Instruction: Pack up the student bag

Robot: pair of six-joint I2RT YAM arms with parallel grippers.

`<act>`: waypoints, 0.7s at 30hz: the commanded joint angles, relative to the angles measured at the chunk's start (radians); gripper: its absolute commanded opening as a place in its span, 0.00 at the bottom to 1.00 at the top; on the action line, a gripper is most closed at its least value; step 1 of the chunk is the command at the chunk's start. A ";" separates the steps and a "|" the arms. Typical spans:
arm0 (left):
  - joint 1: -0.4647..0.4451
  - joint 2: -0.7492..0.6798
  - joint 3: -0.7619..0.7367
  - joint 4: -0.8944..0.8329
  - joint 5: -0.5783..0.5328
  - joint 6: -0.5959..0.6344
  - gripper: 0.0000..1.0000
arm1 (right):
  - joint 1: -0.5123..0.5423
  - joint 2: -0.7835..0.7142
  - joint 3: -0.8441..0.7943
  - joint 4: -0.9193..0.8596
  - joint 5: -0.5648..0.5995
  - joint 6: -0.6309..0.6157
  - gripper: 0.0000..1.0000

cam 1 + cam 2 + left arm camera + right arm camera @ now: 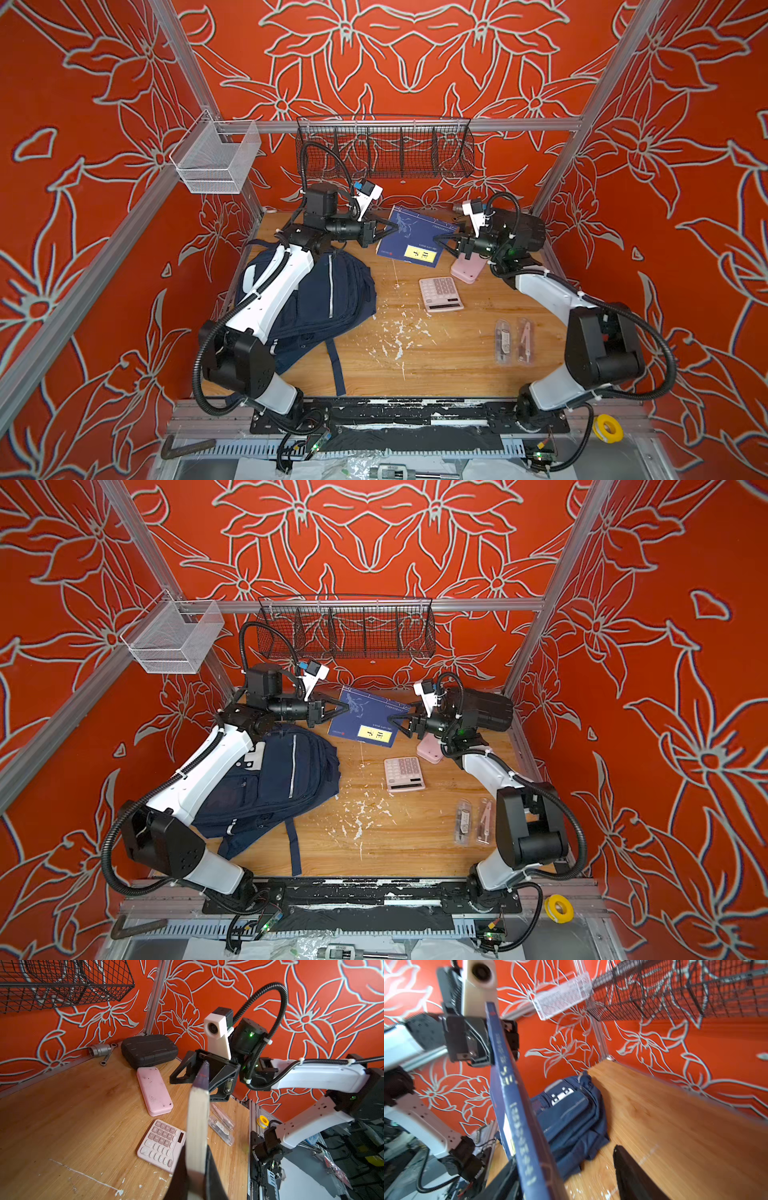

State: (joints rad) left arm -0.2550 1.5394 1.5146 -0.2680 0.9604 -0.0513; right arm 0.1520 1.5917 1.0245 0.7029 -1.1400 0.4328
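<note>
The yellow rectangular label (420, 254) on the dark blue paperback book (409, 235) carries two black characters that I read as 庄子. Pale lettering runs along the book's narrow blue side (519, 1126), too blurred for me. The pink calculator (161, 1145) shows digits on its keys. The white patch (562, 1094) on the navy blue fabric backpack (571, 1122) bears dark marks I cannot read.

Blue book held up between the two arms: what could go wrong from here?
The dark blue book hangs from the left tool alone, by one edge; it might sag or slip. The open right tool straddles its other edge and could knock it. The navy fabric backpack looks closed, blocking packing.
</note>
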 commanded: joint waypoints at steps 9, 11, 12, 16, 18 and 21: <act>-0.003 0.022 0.030 0.151 0.023 -0.134 0.00 | 0.003 0.101 -0.017 0.588 -0.118 0.526 0.19; -0.003 0.036 0.056 0.082 -0.045 -0.124 0.09 | 0.000 0.089 -0.018 0.577 -0.114 0.520 0.06; -0.003 0.035 0.067 0.040 -0.116 -0.120 0.23 | -0.001 0.082 -0.019 0.565 -0.106 0.514 0.01; 0.046 0.004 0.066 -0.080 -0.425 -0.221 0.72 | -0.019 0.030 -0.026 0.401 -0.075 0.452 0.00; 0.084 -0.011 0.065 -0.152 -0.515 -0.269 0.79 | -0.029 -0.016 -0.038 0.251 -0.061 0.371 0.00; 0.087 -0.011 0.106 -0.370 -0.730 -0.254 0.79 | -0.028 -0.113 -0.029 -0.201 0.014 0.082 0.00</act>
State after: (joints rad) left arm -0.1757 1.5593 1.5776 -0.4213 0.4862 -0.2718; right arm 0.1295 1.5784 0.9810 0.8570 -1.2018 0.7586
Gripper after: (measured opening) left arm 0.790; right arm 0.112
